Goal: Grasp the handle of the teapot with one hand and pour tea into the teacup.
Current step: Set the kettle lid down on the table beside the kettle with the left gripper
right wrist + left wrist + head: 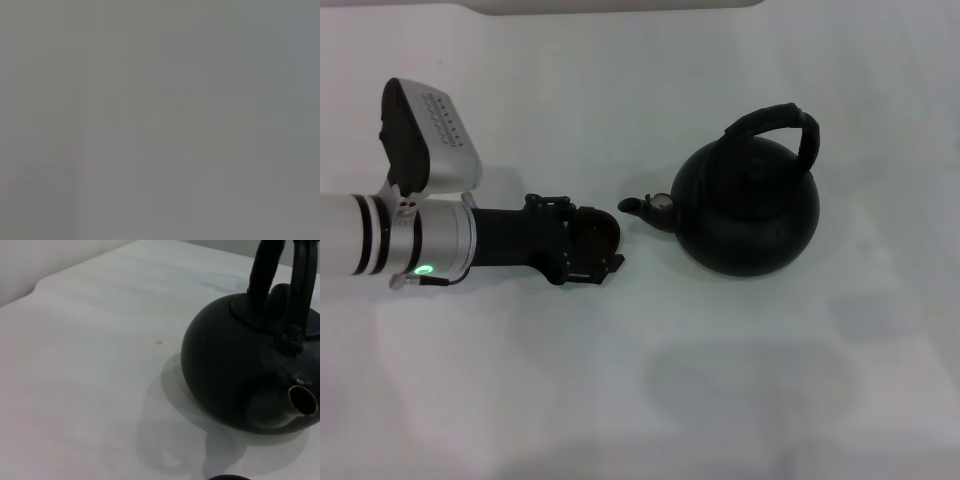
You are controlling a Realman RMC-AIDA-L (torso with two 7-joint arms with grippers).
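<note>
A: Where's the teapot (pixel 750 215)?
B: Upright on the white table (pixel 620 380), handle (pixel 775 122) arched above, spout (pixel 645 205) pointing at the left gripper (pixel 600 245).
A: And the teacup (pixel 595 232)?
B: Clamped in that gripper, just beside the spout.

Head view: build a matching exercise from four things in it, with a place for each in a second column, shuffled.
Column one:
1. teapot
2. handle
3. spout
4. left claw

Column two:
a. juts from the pot's side toward the left arm
b. stands upright on the white table, right of centre
c. lies just left of the spout's tip
d. arches over the pot's top

Pairs: 1-b, 2-d, 3-a, 4-c.

The right claw is not in view.
</note>
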